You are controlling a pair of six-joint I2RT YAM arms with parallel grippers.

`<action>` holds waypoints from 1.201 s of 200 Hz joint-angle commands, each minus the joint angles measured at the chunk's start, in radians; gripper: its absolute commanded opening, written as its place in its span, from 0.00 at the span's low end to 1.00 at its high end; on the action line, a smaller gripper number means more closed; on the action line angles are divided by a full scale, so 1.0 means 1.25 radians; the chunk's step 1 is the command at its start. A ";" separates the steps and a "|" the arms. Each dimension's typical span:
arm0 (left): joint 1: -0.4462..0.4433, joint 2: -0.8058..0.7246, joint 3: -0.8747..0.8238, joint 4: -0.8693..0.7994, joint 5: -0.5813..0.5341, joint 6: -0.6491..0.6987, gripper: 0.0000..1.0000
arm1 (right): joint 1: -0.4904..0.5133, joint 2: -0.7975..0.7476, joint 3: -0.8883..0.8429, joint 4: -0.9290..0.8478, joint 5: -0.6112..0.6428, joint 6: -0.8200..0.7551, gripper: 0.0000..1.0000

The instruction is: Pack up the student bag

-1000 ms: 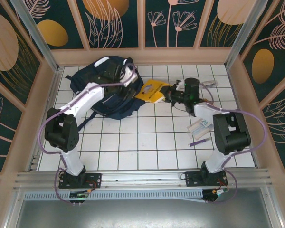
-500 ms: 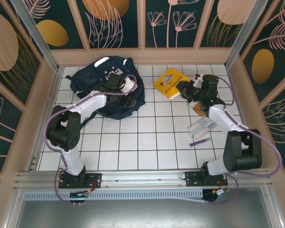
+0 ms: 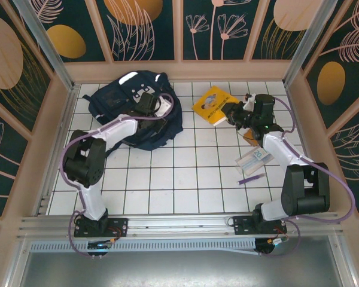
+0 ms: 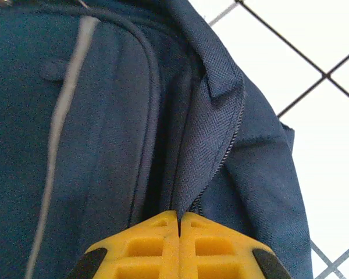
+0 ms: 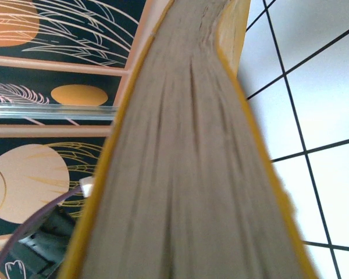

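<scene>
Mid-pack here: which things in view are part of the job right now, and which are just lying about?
In the job: student bag; left gripper, shut at its zip; yellow book, held by right gripper.
Lying about: white packet, purple pen, both on the table.

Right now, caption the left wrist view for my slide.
Left pincer, shut, at the student bag's open zipper edge.

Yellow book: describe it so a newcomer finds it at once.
On the white gridded table, look right of the navy student bag, toward the far side. The yellow book is there, held at one edge by the right gripper. Its bright yellow cover sets it apart from the smaller white box and purple pen.
</scene>
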State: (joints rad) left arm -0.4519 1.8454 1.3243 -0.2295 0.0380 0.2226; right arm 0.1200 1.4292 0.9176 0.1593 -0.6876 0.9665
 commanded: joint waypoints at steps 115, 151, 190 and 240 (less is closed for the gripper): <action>-0.035 -0.131 0.247 0.123 -0.049 0.001 0.00 | 0.245 0.345 0.080 0.673 -0.017 0.348 0.00; -0.059 -0.094 0.279 0.136 0.035 -0.084 0.00 | 0.281 0.518 0.182 0.779 0.030 0.428 0.00; -0.061 -0.094 0.255 0.182 0.067 -0.127 0.00 | 0.314 0.588 0.286 0.735 0.047 0.406 0.00; -0.061 -0.101 0.248 0.192 0.086 -0.118 0.00 | 0.325 0.665 0.336 0.753 0.063 0.452 0.00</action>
State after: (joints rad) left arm -0.5186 1.7611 1.6085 -0.1513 0.0822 0.0910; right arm 0.5163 2.2292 1.2957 1.0004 -0.6270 1.5005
